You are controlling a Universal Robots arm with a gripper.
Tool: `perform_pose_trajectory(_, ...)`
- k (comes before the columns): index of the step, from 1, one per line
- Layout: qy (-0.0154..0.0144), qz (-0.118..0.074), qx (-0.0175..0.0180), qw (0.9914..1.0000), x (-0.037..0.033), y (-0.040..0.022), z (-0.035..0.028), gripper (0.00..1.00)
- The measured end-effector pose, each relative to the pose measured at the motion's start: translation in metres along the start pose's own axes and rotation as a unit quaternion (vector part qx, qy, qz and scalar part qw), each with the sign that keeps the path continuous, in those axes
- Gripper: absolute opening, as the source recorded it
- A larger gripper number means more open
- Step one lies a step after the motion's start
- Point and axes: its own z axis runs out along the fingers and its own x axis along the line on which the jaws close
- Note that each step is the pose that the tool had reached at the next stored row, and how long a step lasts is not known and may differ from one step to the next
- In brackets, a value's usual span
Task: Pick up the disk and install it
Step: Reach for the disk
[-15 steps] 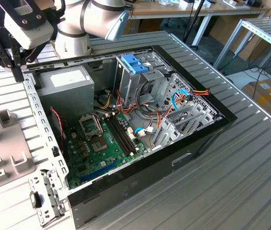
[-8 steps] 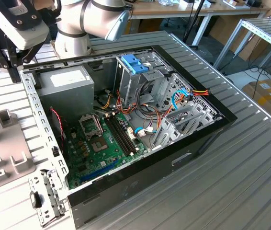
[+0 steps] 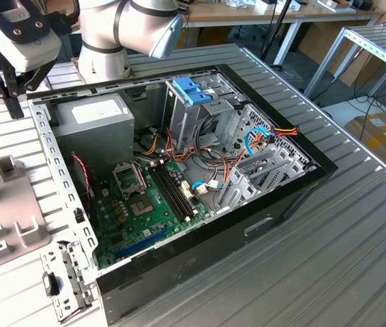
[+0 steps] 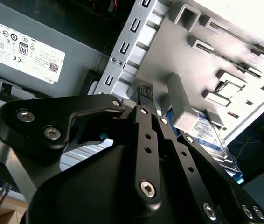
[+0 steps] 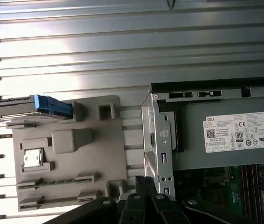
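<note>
The disk (image 5: 24,106) stands on edge at one end of the grey fixture plate (image 5: 99,154), dark casing with a blue plastic end piece (image 5: 52,105). In the second wrist view the disk (image 4: 207,134) shows its white label with a blue band behind a grey block (image 4: 181,108) of the plate. My gripper (image 5: 143,180) hangs by the computer case's metal frame (image 5: 156,140), apart from the disk, its fingers together on nothing. Its tip (image 4: 143,91) points at the frame's edge. At the exterior view's left, the gripper (image 3: 12,102) hovers above the case's corner.
The open computer case (image 3: 288,197) holds the motherboard (image 3: 145,204), the grey power supply (image 3: 94,122), a metal cage with a light-blue top (image 3: 189,92) and loose cables. A loose metal bracket (image 3: 63,286) lies on the slatted table (image 3: 357,259). The robot arm (image 3: 131,27) stands behind.
</note>
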Motion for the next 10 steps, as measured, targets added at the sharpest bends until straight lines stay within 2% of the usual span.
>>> perform_pose_trajectory(10,0.0,0.0,0.0,1.0,0.0101,-0.0008,-0.0003,0.11)
